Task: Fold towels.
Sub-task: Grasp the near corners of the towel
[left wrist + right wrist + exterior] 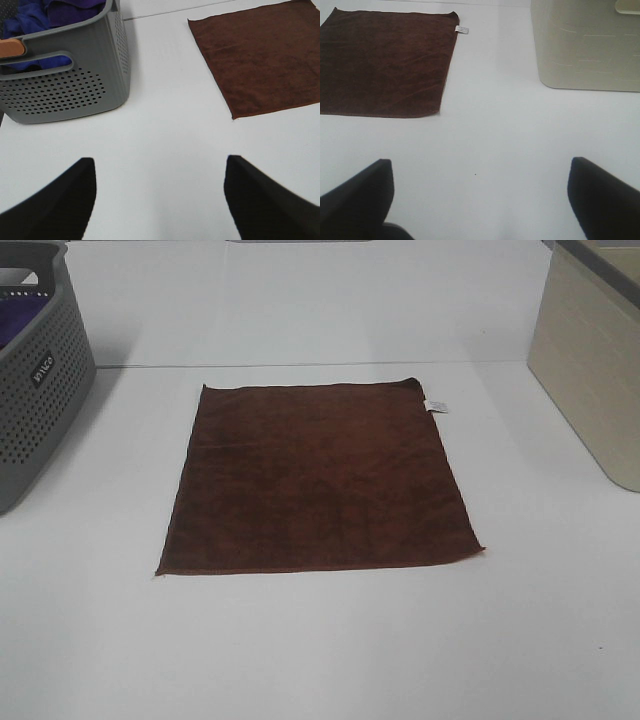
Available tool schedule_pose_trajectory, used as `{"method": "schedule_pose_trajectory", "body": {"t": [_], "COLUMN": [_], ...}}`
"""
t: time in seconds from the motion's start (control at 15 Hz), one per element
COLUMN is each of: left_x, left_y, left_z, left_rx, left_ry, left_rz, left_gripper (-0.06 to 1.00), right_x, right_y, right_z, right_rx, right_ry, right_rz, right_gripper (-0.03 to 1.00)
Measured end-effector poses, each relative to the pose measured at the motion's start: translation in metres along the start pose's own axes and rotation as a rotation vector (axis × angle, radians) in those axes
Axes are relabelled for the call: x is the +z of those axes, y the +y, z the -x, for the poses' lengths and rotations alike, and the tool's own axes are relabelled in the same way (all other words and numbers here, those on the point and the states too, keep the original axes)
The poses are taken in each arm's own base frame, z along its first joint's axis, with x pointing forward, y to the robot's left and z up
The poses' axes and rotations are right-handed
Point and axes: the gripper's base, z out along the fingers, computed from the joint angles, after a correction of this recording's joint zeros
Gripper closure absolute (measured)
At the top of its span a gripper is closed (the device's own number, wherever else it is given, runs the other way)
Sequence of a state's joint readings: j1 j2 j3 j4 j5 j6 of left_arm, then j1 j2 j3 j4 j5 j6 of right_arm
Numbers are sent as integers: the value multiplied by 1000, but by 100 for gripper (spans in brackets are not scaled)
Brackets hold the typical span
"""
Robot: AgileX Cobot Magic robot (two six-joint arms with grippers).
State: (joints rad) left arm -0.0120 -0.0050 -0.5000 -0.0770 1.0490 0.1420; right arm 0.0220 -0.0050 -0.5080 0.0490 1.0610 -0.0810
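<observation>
A dark reddish-brown towel (320,480) lies flat and spread out on the white table, with a small white tag (437,405) at its far right corner. It also shows in the left wrist view (260,60) and in the right wrist view (385,65). Neither gripper shows in the high view. My left gripper (160,200) is open and empty above bare table, short of the towel's near left corner. My right gripper (480,200) is open and empty above bare table, short of the towel's near right corner.
A grey perforated basket (35,370) stands at the far left and holds purple and blue fabric (45,15). A beige bin (595,360) stands at the far right. White table (320,650) surrounds the towel.
</observation>
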Motion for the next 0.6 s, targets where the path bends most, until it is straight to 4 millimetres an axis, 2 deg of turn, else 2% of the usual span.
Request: {"method": "schedule_pose_trajectory", "body": {"t": [0.6], "left_x": [0], "left_y": [0], "left_z": [0], "left_rx": [0], "left_ry": [0], "left_rz": [0], "left_gripper": [27], "right_x": [0], "right_y": [0], "right_z": [0], "right_rx": [0], "right_ry": [0], "right_rz": [0], "right_gripper": [6]}}
